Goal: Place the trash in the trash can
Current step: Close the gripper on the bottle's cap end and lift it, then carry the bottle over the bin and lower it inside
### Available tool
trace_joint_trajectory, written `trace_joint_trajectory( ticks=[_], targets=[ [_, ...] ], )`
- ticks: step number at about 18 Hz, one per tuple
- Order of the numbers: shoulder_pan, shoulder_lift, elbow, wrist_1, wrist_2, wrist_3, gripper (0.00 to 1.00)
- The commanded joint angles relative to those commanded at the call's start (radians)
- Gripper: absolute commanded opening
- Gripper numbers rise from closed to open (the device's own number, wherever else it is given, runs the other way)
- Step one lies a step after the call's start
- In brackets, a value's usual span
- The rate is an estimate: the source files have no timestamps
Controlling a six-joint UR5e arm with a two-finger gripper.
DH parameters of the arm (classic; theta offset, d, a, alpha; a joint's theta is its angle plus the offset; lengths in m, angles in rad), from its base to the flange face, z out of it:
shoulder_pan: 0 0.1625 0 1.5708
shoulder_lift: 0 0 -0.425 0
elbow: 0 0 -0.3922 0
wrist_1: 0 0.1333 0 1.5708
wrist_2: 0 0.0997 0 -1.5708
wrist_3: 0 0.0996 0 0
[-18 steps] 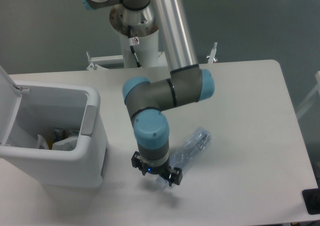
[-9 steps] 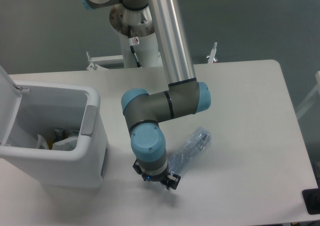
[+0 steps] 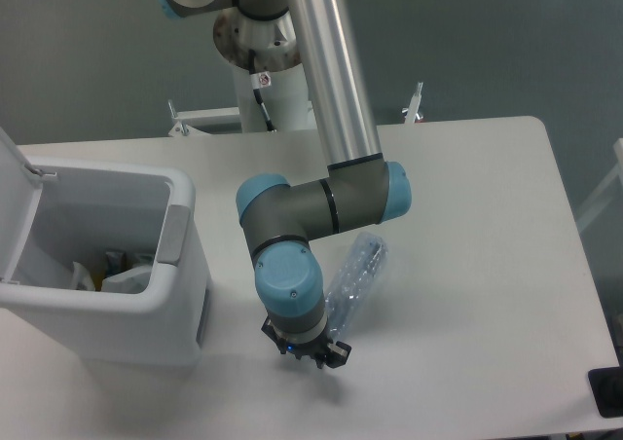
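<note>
You are looking down at the pincer (image 3: 304, 353), which is hanging low over the front part of the white desk (image 3: 487, 265), pointing straight down, with the arm's blue-capped wrist joint (image 3: 290, 284) directly above it and hiding most of the fingers. The crushed clear bottle (image 3: 352, 279) is lying slanted on the desk, its upper end pointing toward the grey elbow and its lower end running in behind the wrist toward the pincer. Its lower end seems to be reaching the fingers, but from this angle you cannot tell whether the pincer is closed on it or merely standing beside it, nor how wide the fingers are set. The trash can (image 3: 146, 309) is sitting at the left edge of the desk, well apart from the bottle, with its white lid (image 3: 18, 192) standing open at the far left and the grey panel (image 3: 173, 234) facing the arm. Inside the can, you are seeing some pale crumpled items (image 3: 122, 270) lying at the bottom, too dim to identify individually.
</note>
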Motion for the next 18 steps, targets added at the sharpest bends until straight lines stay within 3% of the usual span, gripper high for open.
trace_joint_trajectory(
  ticks=[5, 14, 18],
  targets=[
    [0.015, 0.066, 0.037, -0.006, -0.061, 0.000, 0.00],
    [0.106, 0.167, 0.169, -0.014, -0.394, -0.051, 0.00],
    [0.127, 0.210, 0.216, -0.008, -0.527, -0.168, 0.00]
  ],
)
